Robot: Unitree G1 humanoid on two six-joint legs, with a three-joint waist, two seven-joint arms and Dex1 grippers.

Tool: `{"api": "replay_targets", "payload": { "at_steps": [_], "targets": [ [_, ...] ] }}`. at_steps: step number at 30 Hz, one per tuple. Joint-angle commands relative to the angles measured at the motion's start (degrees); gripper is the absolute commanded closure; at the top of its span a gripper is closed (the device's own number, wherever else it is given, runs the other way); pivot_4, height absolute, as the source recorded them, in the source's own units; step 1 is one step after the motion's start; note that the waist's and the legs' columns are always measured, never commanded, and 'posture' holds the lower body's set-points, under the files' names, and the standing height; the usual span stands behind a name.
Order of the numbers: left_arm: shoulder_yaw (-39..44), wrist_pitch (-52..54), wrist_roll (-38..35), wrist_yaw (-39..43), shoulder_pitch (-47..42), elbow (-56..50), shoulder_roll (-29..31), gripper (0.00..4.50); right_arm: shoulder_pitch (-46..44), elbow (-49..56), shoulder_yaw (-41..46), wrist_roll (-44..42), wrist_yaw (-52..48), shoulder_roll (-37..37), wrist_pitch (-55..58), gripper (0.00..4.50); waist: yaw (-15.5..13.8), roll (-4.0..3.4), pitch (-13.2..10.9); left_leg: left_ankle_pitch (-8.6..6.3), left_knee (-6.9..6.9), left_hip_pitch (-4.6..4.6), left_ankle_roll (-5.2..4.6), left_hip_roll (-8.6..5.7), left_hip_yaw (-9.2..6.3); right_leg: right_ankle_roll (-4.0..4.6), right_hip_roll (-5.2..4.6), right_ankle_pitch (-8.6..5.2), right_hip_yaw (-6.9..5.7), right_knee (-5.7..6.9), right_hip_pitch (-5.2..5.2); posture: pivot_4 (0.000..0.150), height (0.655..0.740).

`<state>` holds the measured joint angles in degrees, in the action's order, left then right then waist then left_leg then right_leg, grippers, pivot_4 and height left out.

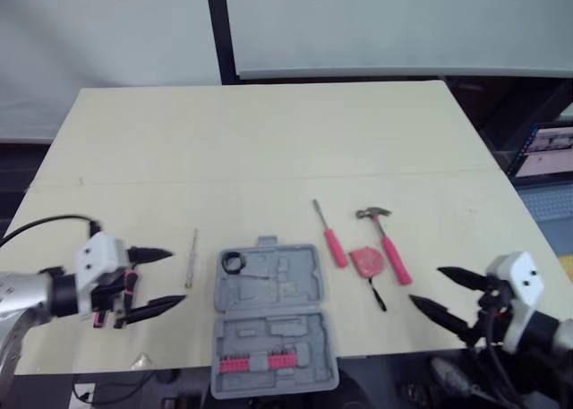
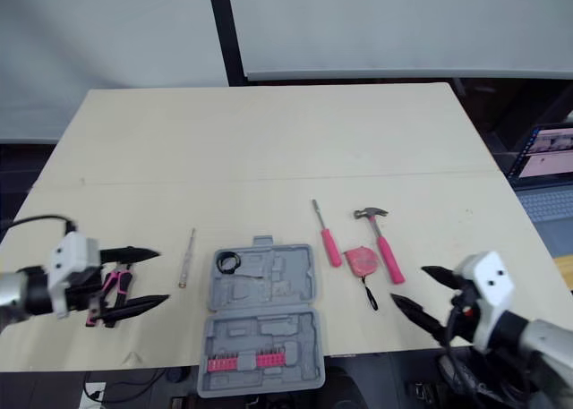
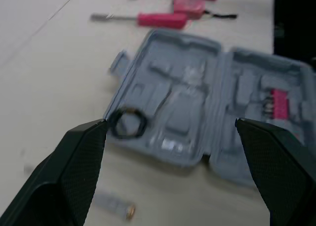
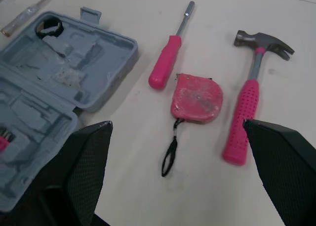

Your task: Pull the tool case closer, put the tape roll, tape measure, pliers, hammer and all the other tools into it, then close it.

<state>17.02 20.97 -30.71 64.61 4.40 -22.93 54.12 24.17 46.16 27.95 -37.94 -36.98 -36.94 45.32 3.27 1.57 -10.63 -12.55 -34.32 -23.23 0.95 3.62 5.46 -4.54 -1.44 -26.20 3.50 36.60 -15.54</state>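
Observation:
The grey tool case (image 1: 269,315) lies open near the table's front edge, with a pink strip of bits (image 1: 257,363) in its near half. A black tape roll (image 1: 234,263) sits in the far half's left corner. Right of the case lie a pink-handled screwdriver (image 1: 331,234), a pink tape measure (image 1: 367,262) and a pink-handled hammer (image 1: 387,243). A thin clear screwdriver (image 1: 192,259) lies left of the case. My left gripper (image 1: 176,276) hovers open left of the case, above pink pliers (image 2: 109,293) that it partly hides. My right gripper (image 1: 425,284) is open, just right of the hammer's handle.
The pale table (image 1: 269,140) stretches far behind the tools. Its front edge runs close under the case, and its right edge lies near my right gripper. A laptop screen (image 1: 546,149) stands off the table to the right.

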Motion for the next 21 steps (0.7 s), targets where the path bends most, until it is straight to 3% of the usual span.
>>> {"api": "replay_targets", "payload": {
  "at_steps": [1, 4, 10, 21],
  "targets": [
    [-9.72, 1.91, -2.96, 3.48, -7.63, -2.63, -2.41, 0.07, 1.30, 6.30, -6.15, -0.42, 7.90, 3.73, 3.17, 0.00, 0.08, -0.07, 0.04, 0.06, 0.00, 0.00, 0.02, 0.00, 0.02, 0.00, 0.02, 0.00, 0.04, 0.03, -0.04, 0.150, 0.7400],
    [-18.30, -2.36, 1.63, 6.06, -14.54, 1.69, -6.62, 0.07, 0.99, 6.94, -11.84, 2.07, 12.53, 6.61, 3.48, 0.00, -0.10, -0.13, 0.08, 0.17, 0.02, 0.01, 0.05, -0.01, 0.02, 0.00, 0.07, 0.00, 0.06, 0.05, -0.08, 0.150, 0.7400],
    [-24.18, -5.83, 4.00, 7.24, -22.63, 4.60, -12.01, 0.07, -0.51, 3.72, -17.24, 6.51, 14.55, 6.49, 1.97, 0.00, -0.12, -0.08, 0.04, 0.21, 0.01, -0.03, 0.08, -0.01, 0.07, -0.01, 0.12, 0.00, 0.13, 0.13, -0.17, 0.150, 0.7400],
    [-25.62, -9.60, 7.59, 7.42, -23.95, 8.21, -13.64, 0.07, -8.00, -4.33, -24.98, 12.70, 21.51, 11.52, 3.22, 0.00, -0.07, -0.06, 0.03, 0.32, -0.04, -0.02, 0.09, 0.02, 0.03, -0.01, 0.17, 0.00, 0.13, 0.30, -0.21, 0.150, 0.7400]
  ]
}}
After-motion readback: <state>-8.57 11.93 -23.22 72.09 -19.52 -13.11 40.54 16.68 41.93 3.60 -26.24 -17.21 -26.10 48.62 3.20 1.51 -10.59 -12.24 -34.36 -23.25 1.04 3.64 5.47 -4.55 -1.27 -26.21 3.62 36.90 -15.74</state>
